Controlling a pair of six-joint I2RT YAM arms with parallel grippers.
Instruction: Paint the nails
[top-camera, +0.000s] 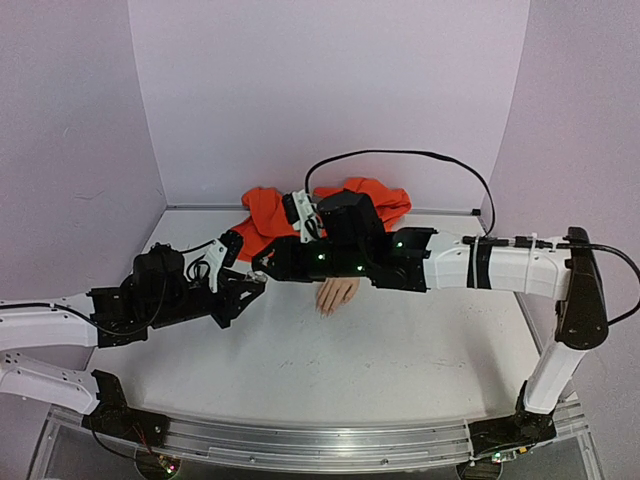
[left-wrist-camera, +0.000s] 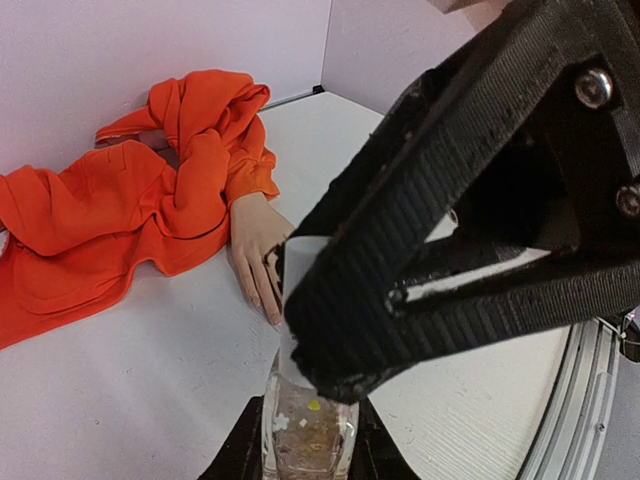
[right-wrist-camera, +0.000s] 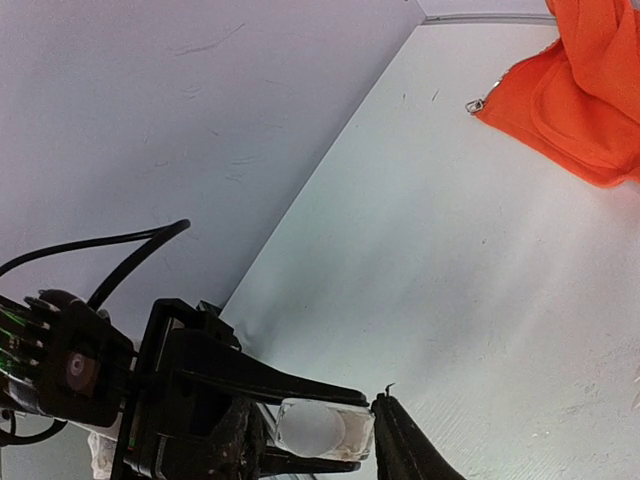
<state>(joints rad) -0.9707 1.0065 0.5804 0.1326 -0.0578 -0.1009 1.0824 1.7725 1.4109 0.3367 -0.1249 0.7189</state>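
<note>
Table (top-camera: 400, 370): white and bare around the arms, with lilac walls behind and to the sides.
Orange sleeve (left-wrist-camera: 100, 210): crumpled fabric heaped beyond both sets of fingers, against the back wall.
Right gripper (left-wrist-camera: 322, 358): it reaches across from the right. Its black fingers narrow to a point either side of the bottle's cap, but it cannot be told whether they truly clamp it.
Left gripper (top-camera: 248, 284): its fingers pinch the body of the bottle from both sides, holding it upright.
Mannequin hand (left-wrist-camera: 252, 235): flesh-coloured, it lies flat on the table, emerging from the sleeve just beyond the meeting fingers.
Bottle (left-wrist-camera: 305, 425): small clear glass with tiny flower specks, held between the left fingers.
Cap (left-wrist-camera: 296, 262): white and tall, standing above the left fingers, with the right fingers' tips at its sides.
Nails (left-wrist-camera: 272, 316): pale ends of the mannequin's digits, pointing toward the near edge. They are close behind the cap, apart from both grippers, and too small to show gloss or paint.
</note>
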